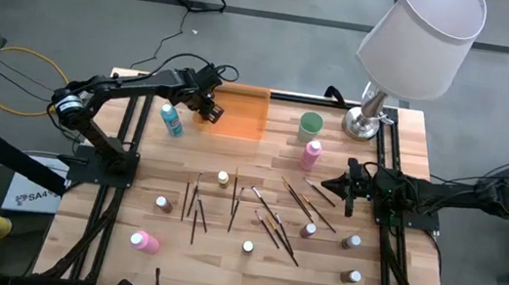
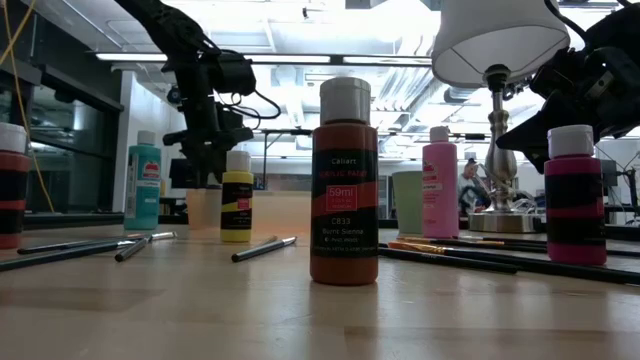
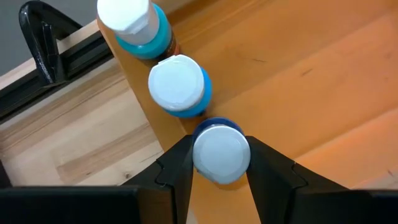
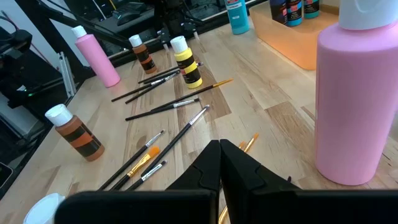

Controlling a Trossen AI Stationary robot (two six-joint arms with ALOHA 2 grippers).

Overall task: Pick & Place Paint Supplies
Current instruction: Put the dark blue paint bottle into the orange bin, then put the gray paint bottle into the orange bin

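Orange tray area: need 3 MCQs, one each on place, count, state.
1. Where is the left hand?
A over the orange tray
B by the lamp
C at the front edge

2. How many white caps show in the left wrist view?
A one
B three
C five

3. How is the right hand?
A open
B shut on a brush
C shut, empty

A: the high view shows it above the tray.
B: two standing bottles plus the blue bottle between the fingers.
C: its fingers meet with nothing between.
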